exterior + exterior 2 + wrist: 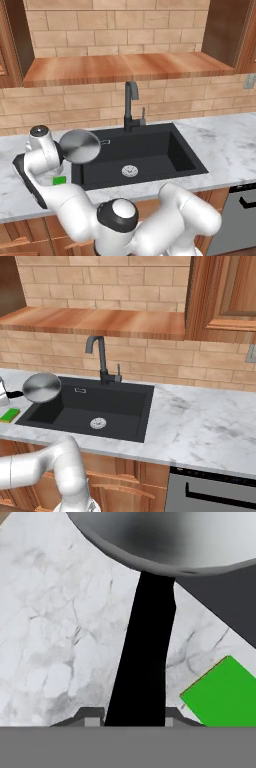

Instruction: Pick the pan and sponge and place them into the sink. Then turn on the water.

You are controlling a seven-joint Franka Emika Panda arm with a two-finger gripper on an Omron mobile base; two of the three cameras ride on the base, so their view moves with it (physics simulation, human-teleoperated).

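**Pan lifted by its handle, heading for the sink**

Brick-walled kitchen with a wooden shelf above a white-grey marble surface [225, 145] and a black sink [175, 155] set into it. Pan [80, 146] held aloft over the left rim of the sink, bowl tilted up toward the cameras, clear of the marble. Tool [134, 719] pinching the black handle [145, 652] near its free end, jaws pressed tight on either side of it. Sponge [59, 180] lying flat on the marble just left of the sink, below the pan, untouched. Faucet [131, 105] standing behind the basin, no stream visible.

To finish this step well: carry further right until the whole bowl sits over the basin, not the rim. Level the pan before lowering; a grip this far out on the handle probably lets the bowl sag or swing. Lower close to the sink floor near the drain [129, 171] before letting go. Stay clear of the faucet.
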